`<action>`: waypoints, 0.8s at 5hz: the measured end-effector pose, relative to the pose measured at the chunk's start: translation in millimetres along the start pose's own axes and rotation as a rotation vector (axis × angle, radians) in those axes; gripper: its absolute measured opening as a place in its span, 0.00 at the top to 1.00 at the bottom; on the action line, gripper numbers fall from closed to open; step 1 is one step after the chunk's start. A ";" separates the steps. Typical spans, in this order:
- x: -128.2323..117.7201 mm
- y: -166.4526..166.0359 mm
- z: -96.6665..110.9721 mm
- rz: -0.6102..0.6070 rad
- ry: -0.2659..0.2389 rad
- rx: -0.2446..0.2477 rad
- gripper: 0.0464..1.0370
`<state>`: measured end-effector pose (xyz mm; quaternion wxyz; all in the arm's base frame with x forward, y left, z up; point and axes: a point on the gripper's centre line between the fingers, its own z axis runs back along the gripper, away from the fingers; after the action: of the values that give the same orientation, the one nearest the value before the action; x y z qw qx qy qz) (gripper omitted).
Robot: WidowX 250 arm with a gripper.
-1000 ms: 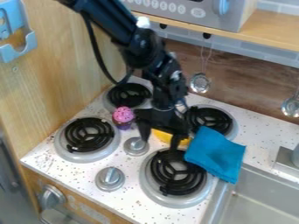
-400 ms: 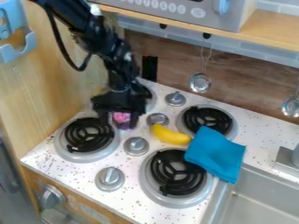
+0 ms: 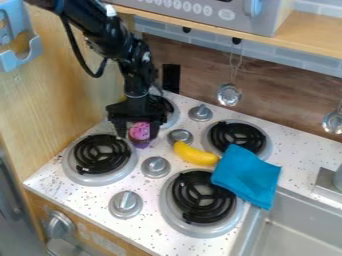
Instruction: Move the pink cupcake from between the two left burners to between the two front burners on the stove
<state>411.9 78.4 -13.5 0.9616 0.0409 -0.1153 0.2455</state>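
Worktop [image 3: 87, 194]: white, speckled, running from left of centre to the right edge of the frame. Arm [image 3: 113, 42]: black, enters at upper left, slanting down toward left of centre. Sink [image 3: 300, 227]: grey, lower right corner. Four black coil burners on the worktop: lower centre [image 3: 200, 197], left [image 3: 100, 155], right of centre [image 3: 237, 137], and one partly behind the gripper [image 3: 139, 131]. Cloth [image 3: 247, 175]: blue, folded, right of centre; overlaps the edge of the lower centre burner, one corner over the sink rim. Jaws: apart, pointing down, one on each side of the cupcake [image 3: 139, 132]; cannot tell whether they touch it. Banana [image 3: 194, 154]: yellow, near frame centre, lying aslant, right end at the cloth's left edge. Cupcake: pink top, darker purple base, upright, left of centre, just beside the left burner. Grey knob [image 3: 180, 136]: right of the cupcake, just above the banana's left end.
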 end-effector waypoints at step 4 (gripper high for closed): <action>22.0 -3.3 -15.3 0.030 0.029 0.003 0.04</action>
<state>435.4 87.8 -23.0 0.9593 0.0370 -0.1017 0.2608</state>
